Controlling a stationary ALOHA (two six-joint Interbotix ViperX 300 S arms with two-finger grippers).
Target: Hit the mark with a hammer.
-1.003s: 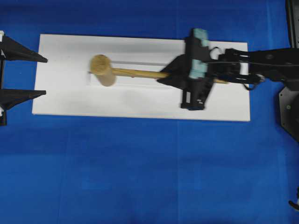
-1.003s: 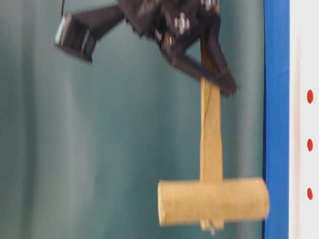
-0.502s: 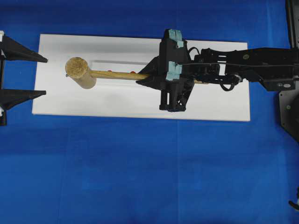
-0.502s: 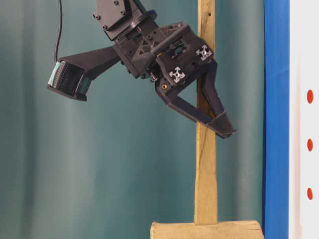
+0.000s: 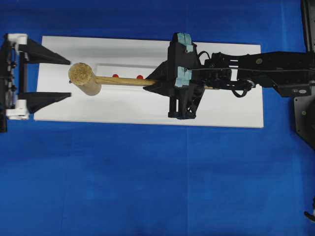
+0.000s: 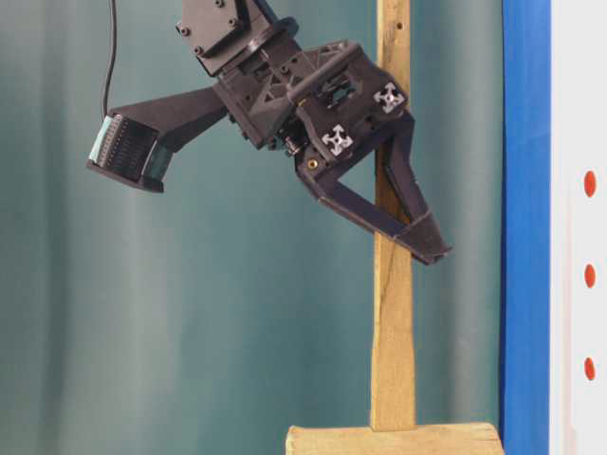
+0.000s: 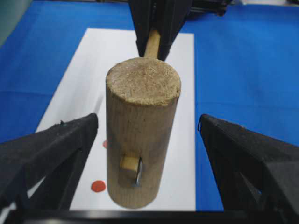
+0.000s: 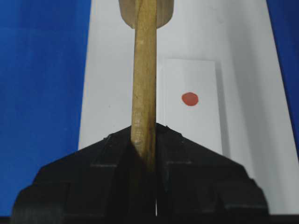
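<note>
My right gripper (image 5: 149, 83) is shut on the flat handle of the wooden hammer (image 5: 84, 78), which it holds level above the white block (image 5: 147, 69). The handle (image 8: 144, 70) runs straight out from its closed fingers (image 8: 112, 154). The mark (image 5: 140, 76) is the middle red dot (image 6: 590, 276) and lies beside the handle, near the right fingertips. The left outer dot (image 5: 115, 75) also shows. My left gripper (image 5: 70, 78) is open at the board's left end. The hammer head (image 7: 140, 140) stands between its fingers (image 7: 56, 144), touching neither.
The block rests on a long white board (image 5: 221, 110) on a blue cloth (image 5: 147, 187). The right arm (image 5: 266, 69) stretches in over the board's right half. A teal backdrop (image 6: 190, 332) fills the table-level view.
The hammer head swung left and then stayed put for the last half second. The left gripper has come in from the left edge until its open fingers reach the head.
</note>
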